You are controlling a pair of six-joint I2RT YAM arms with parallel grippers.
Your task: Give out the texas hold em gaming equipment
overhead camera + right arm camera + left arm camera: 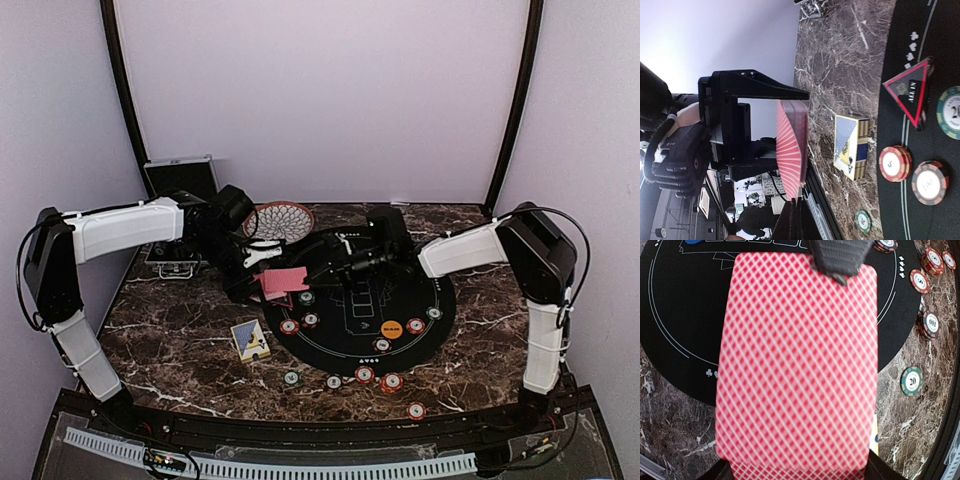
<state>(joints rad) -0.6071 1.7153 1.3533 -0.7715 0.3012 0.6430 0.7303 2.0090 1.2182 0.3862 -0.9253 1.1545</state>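
**Dealing one card from the held deck.** My left pincer (792, 131) is clamped on the deck of red-backed playing cards (797, 365). It holds the deck in the air over the rim of the black round mat (680, 315), where the mat meets the marble bench (180, 350). My right pincer (840, 260) is closed at the deck's far edge; I cannot tell whether the top card is caught between its tips. For a clean deal, I judge that the left grip should hold firm while the right draws away along the plane of the card, so that only one card slides off. A pull out of that plane risks fanning or spilling the pack. The card should land on bare mat, away from the striped poker chips (912, 381) and the red triangle marker (910, 95).
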